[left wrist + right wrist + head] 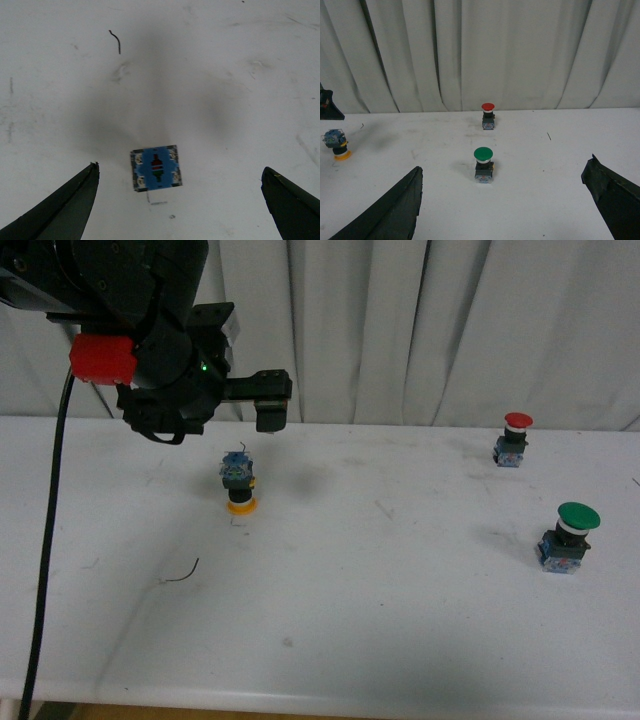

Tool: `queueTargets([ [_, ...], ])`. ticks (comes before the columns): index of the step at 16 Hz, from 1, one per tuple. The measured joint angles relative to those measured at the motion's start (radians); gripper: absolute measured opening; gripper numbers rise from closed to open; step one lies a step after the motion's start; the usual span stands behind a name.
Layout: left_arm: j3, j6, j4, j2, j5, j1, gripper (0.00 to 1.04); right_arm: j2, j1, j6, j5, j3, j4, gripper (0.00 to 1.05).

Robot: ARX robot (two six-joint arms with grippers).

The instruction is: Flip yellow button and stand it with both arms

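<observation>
The yellow button (238, 486) stands upside down on the white table (380, 620), with its yellow cap on the surface and its blue-grey contact block on top. My left gripper (270, 412) is open and empty, hovering just above and behind it. In the left wrist view the block's top face (156, 168) lies between the spread fingers, nearer one finger (75, 200), with the gripper (181, 169) well above it. My right gripper (505, 167) is open and empty and is out of the front view. Its wrist view shows the yellow button (336, 143) far off to the side.
A red-capped button (514, 438) stands upright at the far right. A larger green-capped button (570, 536) stands upright nearer at the right; it also shows in the right wrist view (483, 165). A thin dark wire scrap (182, 574) lies front left. A curtain hangs behind the table.
</observation>
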Motion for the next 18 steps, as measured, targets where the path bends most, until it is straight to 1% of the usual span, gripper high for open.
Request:
queueTargets([
  [1,0.000,0.000,0.000,0.002,-0.002,-0.009,0.98,0.000,0.000,0.000,0.000,0.000,0.000,0.98],
  [4,0.004,0.001,0.001,0.029,-0.045,-0.029,0.98,0.000,0.000,0.000,0.000,0.000,0.000,0.98],
  [7,0.018,0.002,-0.013,0.083,-0.091,-0.027,0.98,0.000,0.000,0.000,0.000,0.000,0.000,0.98],
  [11,0.049,0.000,-0.013,0.114,-0.126,-0.010,0.98,0.000,0.000,0.000,0.000,0.000,0.000,0.98],
  [13,0.062,-0.007,0.002,0.114,-0.133,-0.005,0.98,0.000,0.000,0.000,0.000,0.000,0.000,0.98],
  [14,0.064,-0.026,0.005,0.117,-0.115,-0.009,0.98,0.000,0.000,0.000,0.000,0.000,0.000,0.98],
  [18,0.068,-0.026,-0.003,0.142,-0.124,-0.012,0.98,0.000,0.000,0.000,0.000,0.000,0.000,0.98],
])
